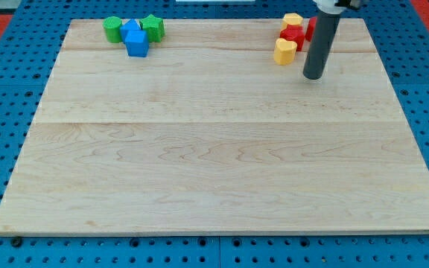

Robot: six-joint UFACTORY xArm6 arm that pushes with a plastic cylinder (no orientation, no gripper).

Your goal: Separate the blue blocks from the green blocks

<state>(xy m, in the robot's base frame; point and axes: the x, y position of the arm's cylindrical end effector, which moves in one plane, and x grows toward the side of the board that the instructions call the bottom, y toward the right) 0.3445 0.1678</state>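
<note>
The part of the wooden board (222,179) nearest the view's bottom has nothing on it, so I have lots of room to push blocks into. Higher up, on the view's right, my tip (313,77) rests on the wood just beside a yellow block (284,50). My rod has no fingers, so there is nothing to open or close. Behind that block sit two red blocks (293,36) and another yellow block (293,21), all bunched close together. I think I should leave those alone. The blocks I care about are far away at the view's top left. There a blue cube (136,43) sits in front, touching a second blue block (131,28) behind it. A round green block (112,29) is on their left and a green star-like block (153,27) is on their right. I think the best way is to slide across the bare wood, come in behind the blue ones, and push them down toward the view's bottom, slowly, so the green ones stay put.
</note>
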